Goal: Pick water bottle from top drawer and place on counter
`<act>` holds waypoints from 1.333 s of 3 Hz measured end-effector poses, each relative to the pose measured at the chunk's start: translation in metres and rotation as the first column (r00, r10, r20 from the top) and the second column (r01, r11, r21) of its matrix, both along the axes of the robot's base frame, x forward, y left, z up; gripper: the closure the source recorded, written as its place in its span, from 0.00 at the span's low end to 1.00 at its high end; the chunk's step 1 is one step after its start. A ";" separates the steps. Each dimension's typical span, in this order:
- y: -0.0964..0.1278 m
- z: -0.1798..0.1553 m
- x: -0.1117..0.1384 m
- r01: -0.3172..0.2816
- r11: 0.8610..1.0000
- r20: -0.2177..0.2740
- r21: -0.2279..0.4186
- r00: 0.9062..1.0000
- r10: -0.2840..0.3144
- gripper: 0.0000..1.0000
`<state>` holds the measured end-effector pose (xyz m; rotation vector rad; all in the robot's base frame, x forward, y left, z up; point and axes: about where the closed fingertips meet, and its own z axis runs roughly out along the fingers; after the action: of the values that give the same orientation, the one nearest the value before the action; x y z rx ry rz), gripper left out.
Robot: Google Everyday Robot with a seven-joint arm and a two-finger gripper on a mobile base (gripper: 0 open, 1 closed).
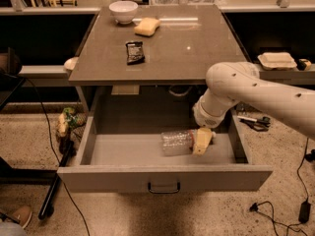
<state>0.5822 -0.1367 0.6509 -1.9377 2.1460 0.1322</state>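
Note:
The top drawer (123, 151) is pulled fully open below the counter (182, 48). The water bottle (176, 142) lies on its side on the drawer floor, right of the middle. My gripper (201, 142) hangs down from the white arm into the drawer, at the bottle's right end and touching or nearly touching it. The bottle's cap and a red band show on either side of the gripper.
On the counter are a white bowl (123, 10), a yellow sponge (147, 26) and a dark snack packet (134, 52). A white food box (277, 60) sits on the right side shelf. Cables and tools lie on the floor around the drawer.

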 end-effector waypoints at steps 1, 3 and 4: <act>0.000 -0.023 0.003 0.004 1.000 0.000 0.028 1.000 -0.004 0.15; 0.004 -0.054 0.006 -0.002 0.998 -0.022 0.066 1.000 0.004 0.61; -0.009 -0.025 0.001 0.017 0.996 0.017 0.083 1.000 -0.018 0.85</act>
<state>0.5832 -0.1456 0.6260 -1.8669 2.1110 0.1972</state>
